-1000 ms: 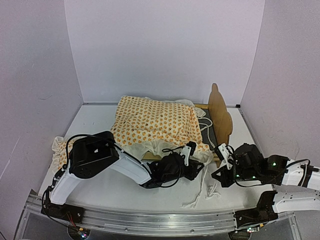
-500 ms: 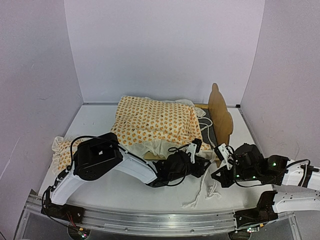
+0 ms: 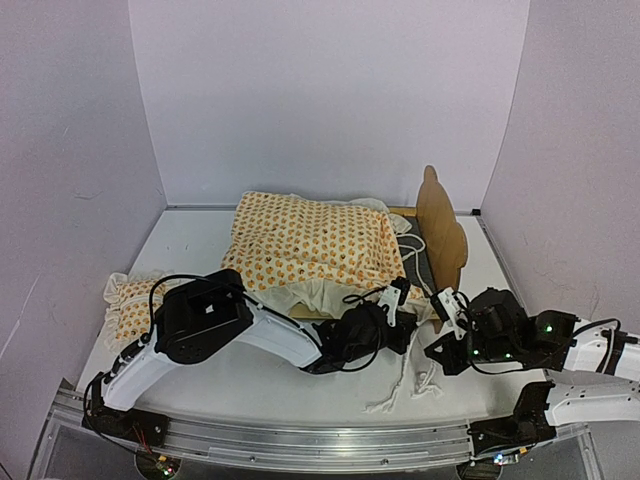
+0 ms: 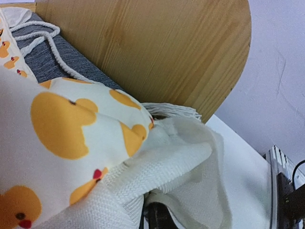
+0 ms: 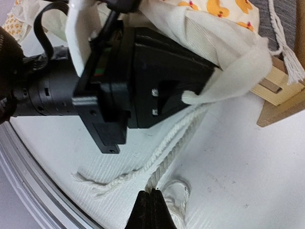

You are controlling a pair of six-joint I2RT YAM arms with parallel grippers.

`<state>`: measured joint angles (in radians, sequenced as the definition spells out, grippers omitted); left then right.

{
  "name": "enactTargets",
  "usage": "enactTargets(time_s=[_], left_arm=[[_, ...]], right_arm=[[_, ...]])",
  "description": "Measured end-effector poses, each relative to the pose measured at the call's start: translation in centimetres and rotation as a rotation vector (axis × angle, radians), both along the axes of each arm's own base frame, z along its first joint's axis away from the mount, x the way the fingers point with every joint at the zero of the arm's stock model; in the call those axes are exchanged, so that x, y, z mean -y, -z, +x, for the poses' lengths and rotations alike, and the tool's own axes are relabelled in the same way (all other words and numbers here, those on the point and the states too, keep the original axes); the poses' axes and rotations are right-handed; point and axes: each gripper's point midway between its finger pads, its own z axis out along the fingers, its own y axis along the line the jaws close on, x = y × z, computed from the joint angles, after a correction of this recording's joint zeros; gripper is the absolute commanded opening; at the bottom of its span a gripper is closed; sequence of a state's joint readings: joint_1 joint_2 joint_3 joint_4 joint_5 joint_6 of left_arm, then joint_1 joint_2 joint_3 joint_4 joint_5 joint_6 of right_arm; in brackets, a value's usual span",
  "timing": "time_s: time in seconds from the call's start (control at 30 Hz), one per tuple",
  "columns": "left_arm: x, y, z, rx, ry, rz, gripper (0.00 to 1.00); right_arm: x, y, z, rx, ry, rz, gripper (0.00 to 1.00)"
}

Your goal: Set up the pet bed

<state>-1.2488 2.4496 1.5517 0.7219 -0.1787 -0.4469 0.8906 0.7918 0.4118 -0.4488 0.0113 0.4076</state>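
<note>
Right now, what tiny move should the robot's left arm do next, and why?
Probably tug the cover's cream corner toward the headboard: that corner is bunched at the left jaws, and grey base beside the headboard shows bare.

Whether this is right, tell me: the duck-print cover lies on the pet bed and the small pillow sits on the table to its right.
Wrong side. The top external view shows the small pillow on the table left of the pet bed.

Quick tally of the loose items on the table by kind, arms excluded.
Wooden pet bed frame: 1
Duck-print mattress cover: 1
Small matching pillow: 1
Total: 3
</note>
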Motion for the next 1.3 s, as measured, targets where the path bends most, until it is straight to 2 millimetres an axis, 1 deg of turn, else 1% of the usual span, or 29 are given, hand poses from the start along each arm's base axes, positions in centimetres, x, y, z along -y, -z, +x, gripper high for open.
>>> enactTargets(time_s=[0.1,0.23,0.33,0.43,0.53,0.73,0.8,0.9,1.07,1.2,1.3], left_arm=[[-0.3,0.3,0.0,-0.002,0.01,0.009,0.0],[-2.0,0.5,-0.2,-0.018,0.019,0.036,0.0],[-2.7,-0.6,-0.3,-0.027,0.033,0.021,0.0],[-2.8,-2.1,-0.4,-0.041,0.054,-0.022,0.0],[-2.7,-3.3,-0.6,-0.059,0.077,-0.061,0.0],[-3.2,-3.5,-1.3,-0.095,0.111,-0.077,0.0],[-3.2,-3.4,-1.6,-0.111,0.125,-0.083,0.0],[-3.4,-3.2,-2.2,-0.129,0.146,-0.079,0.0],[-3.6,-3.6,-2.4,-0.148,0.163,-0.089,0.0],[-3.9,-4.0,-2.4,-0.163,0.176,-0.097,0.0],[-4.1,-4.4,-2.2,-0.172,0.177,-0.106,0.0]], right_arm=[[1.2,0.6,0.3,0.008,0.051,-0.041,0.0],[3.2,1.8,0.6,0.015,0.111,-0.123,0.0],[3.9,2.5,0.9,0.019,0.125,-0.177,0.0],[4.2,3.2,1.4,0.027,0.118,-0.224,0.0],[3.8,3.2,2.3,0.057,0.102,-0.228,0.0],[2.3,2.8,5.0,0.146,0.07,-0.225,0.0],[1.7,2.4,5.8,0.188,0.057,-0.211,0.0],[0.5,1.1,7.3,0.266,0.042,-0.169,0.0],[-0.6,-0.1,9.1,0.357,0.019,-0.112,0.0],[-0.7,0.2,10.1,0.372,0.007,-0.058,0.0],[-1.1,1.2,10.2,0.353,-0.046,-0.018,0.0]])
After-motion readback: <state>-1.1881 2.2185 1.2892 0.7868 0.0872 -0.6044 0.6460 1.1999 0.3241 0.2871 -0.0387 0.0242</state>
